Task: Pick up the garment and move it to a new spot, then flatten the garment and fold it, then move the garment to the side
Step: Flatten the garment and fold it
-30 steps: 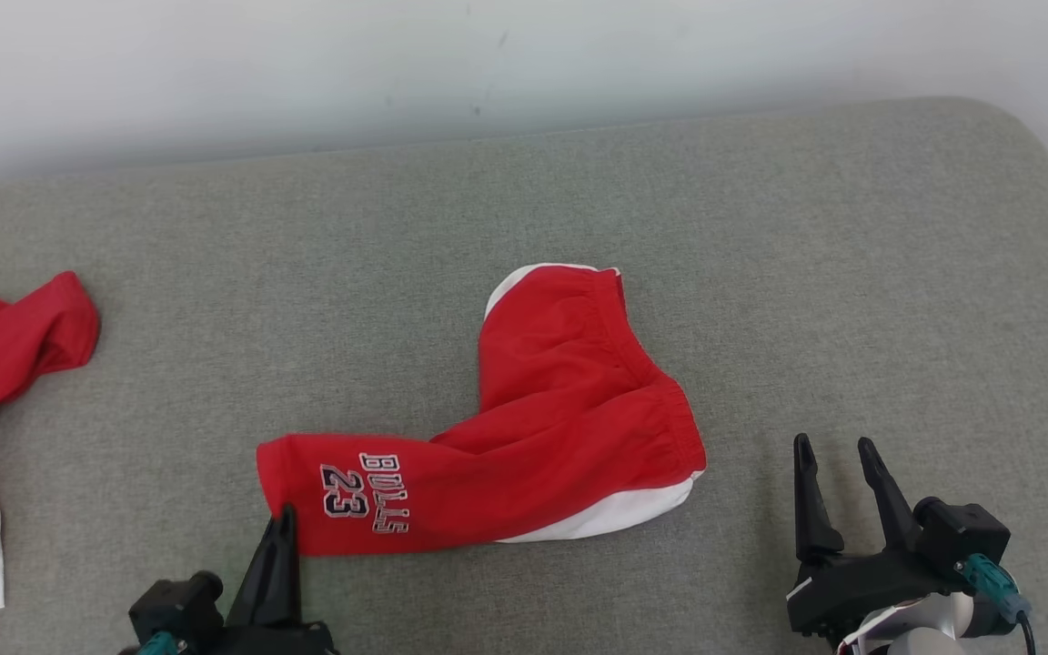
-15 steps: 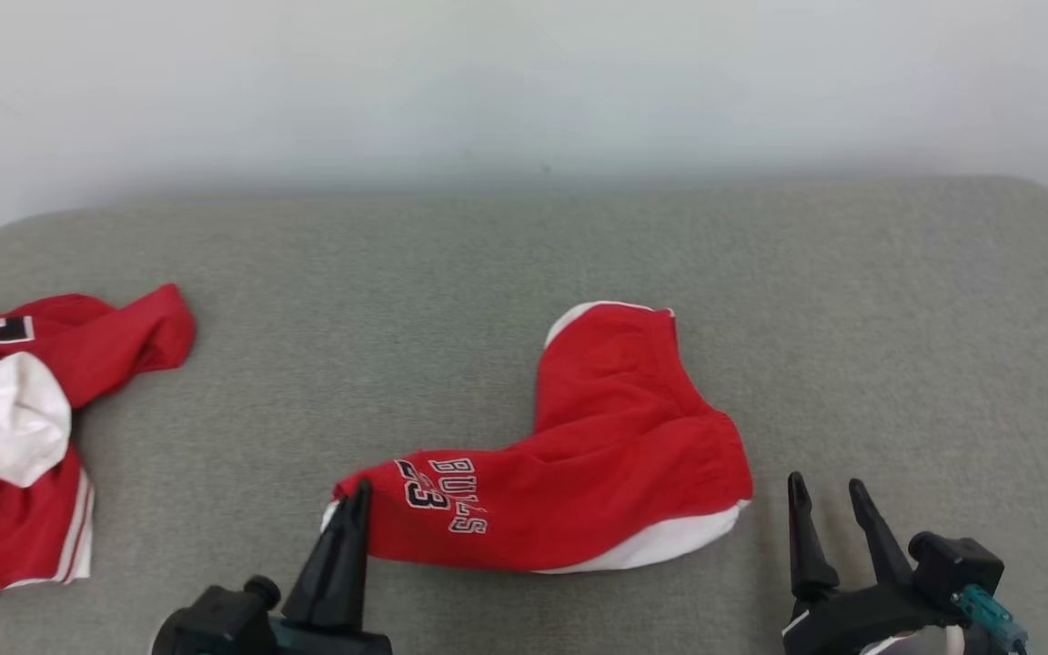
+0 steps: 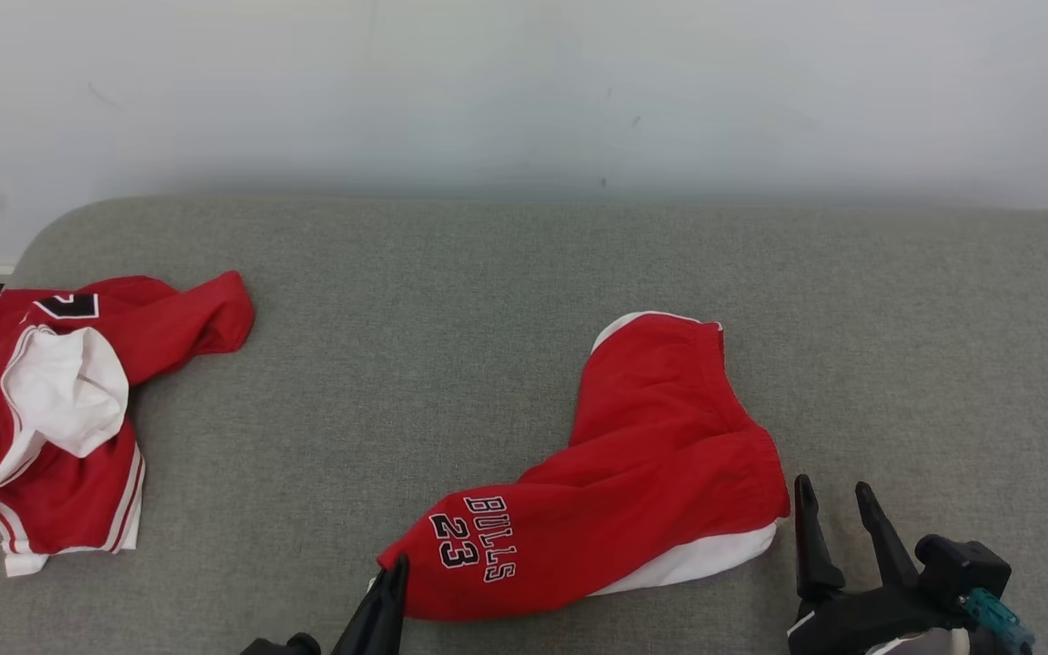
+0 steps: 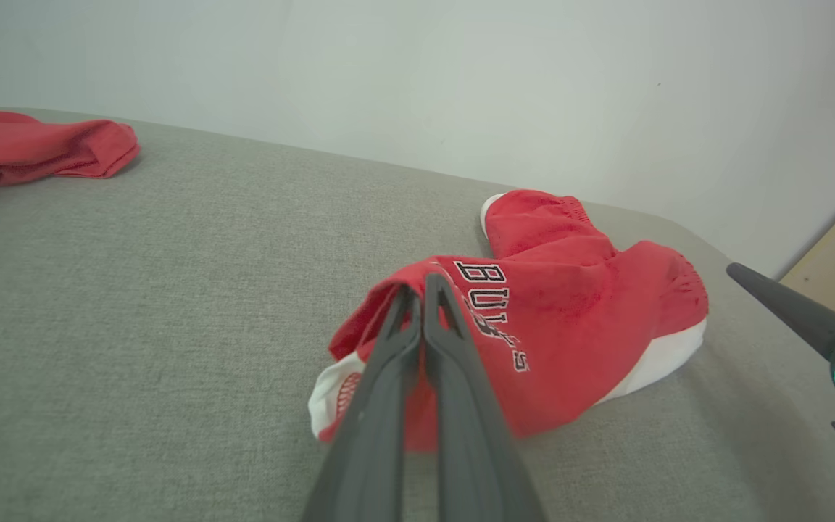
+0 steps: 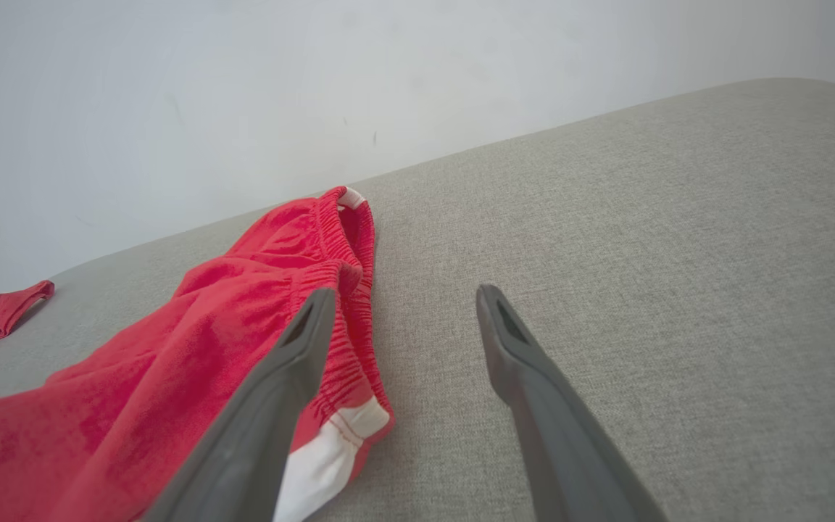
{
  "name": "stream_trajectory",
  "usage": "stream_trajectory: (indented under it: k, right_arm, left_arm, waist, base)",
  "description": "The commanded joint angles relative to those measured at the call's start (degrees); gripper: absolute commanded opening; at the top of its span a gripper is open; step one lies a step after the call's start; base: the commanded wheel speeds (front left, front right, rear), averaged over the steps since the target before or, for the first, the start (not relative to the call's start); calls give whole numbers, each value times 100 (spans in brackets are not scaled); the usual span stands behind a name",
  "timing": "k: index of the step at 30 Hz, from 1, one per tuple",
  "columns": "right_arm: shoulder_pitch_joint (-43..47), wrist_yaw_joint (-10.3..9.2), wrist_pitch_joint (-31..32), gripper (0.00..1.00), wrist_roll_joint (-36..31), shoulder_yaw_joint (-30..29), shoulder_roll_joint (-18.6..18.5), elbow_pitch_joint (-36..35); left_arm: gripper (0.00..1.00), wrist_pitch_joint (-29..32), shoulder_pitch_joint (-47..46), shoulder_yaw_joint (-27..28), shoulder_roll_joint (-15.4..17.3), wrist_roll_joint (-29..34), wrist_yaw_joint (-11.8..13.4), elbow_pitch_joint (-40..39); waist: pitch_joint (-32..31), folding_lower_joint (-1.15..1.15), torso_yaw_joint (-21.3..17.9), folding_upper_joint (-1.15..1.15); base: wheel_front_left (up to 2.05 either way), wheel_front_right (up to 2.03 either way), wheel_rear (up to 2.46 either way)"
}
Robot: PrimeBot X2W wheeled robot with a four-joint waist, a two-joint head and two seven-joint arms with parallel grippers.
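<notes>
Head view | shorts [image 3: 660,464] are lying on table [image 3: 397,318], right of centre | left claw [image 3: 396,568] is clamping leg hem [image 4: 334,388] | right claw [image 3: 831,488] is gaping beside waistband [image 5: 356,341], holding nothing | cloth is seeming light, limp: gripping hem and waistband is looking best

One garment [image 3: 670,455], red with a white side panel and black, white-edged "BULLS 23" lettering; second garment [image 3: 60,491], red, white lining, white-striped hem, black patch; table [image 3: 397,318], grey-green woven cover; wall [image 3: 524,91], off-white; left claw [image 3: 394,573] and right claw [image 3: 831,488], both black.
</notes>
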Motion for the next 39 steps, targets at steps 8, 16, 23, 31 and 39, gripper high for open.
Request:
stream_trajectory:
  k: [8, 16, 23, 31, 39]
  right_arm:
    - [-247, -13, -1, 100, -218, -2, 10, -87]
    - [-444, -13, -1, 100, -369, 14, 10, -205]
    - [-514, -13, -1, 100, -337, 148, 12, -282]
    - [-535, -13, -1, 100, -269, 383, 12, -245]
    - [-572, -13, -1, 100, -306, 468, 11, -206]
  left_arm:
    - [0, -18, -525, 502, -122, -29, 10, 344]
    - [0, -17, -1217, 1595, -275, 7, 10, 1268]
    - [0, -18, -1737, 2132, -289, 72, 24, 1878]
    - [0, -17, -2106, 2427, -288, 243, 43, 2217]
    - [43, -17, -2610, 2619, -289, 649, 170, 2781]
  waist:
    - [482, 0, -371, 0]
    - [921, 0, -779, 0]
    - [1056, 0, -958, 0]
    - [1101, 0, -1046, 0]
    - [1181, 0, -1167, 0]
  base:
    - [0, 0, 0]
    - [0, 0, 0]
    - [0, 0, 0]
    - [0, 0, 0]
    - [0, 0, 0]
